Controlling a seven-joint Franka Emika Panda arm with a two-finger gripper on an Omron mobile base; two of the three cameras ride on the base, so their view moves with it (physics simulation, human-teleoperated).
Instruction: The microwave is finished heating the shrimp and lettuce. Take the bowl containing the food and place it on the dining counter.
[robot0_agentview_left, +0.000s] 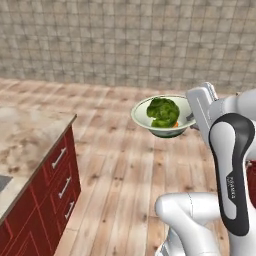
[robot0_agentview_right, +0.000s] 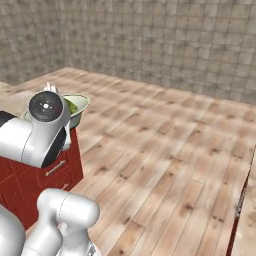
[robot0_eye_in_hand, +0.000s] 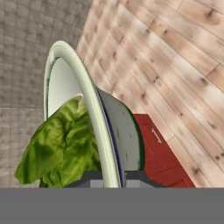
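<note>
— So how far along is it?
— Past the pickup, I'd judge. The bowl (robot0_agentview_left: 162, 116) is in the air over the wooden floor (robot0_agentview_left: 125, 165), lettuce (robot0_agentview_left: 163, 112) and an orange shrimp (robot0_agentview_left: 174, 125) inside. Setting it on the dining desk is left.
— And the tool (robot0_eye_in_hand: 114, 177)?
— Clenched on the bowl's rim, one finger on each side of the wall.
— Arm pose?
— Raised and folded, forearm upright, hand beside the bowl, near the red cabinet desk (robot0_agentview_left: 30, 145).
</note>
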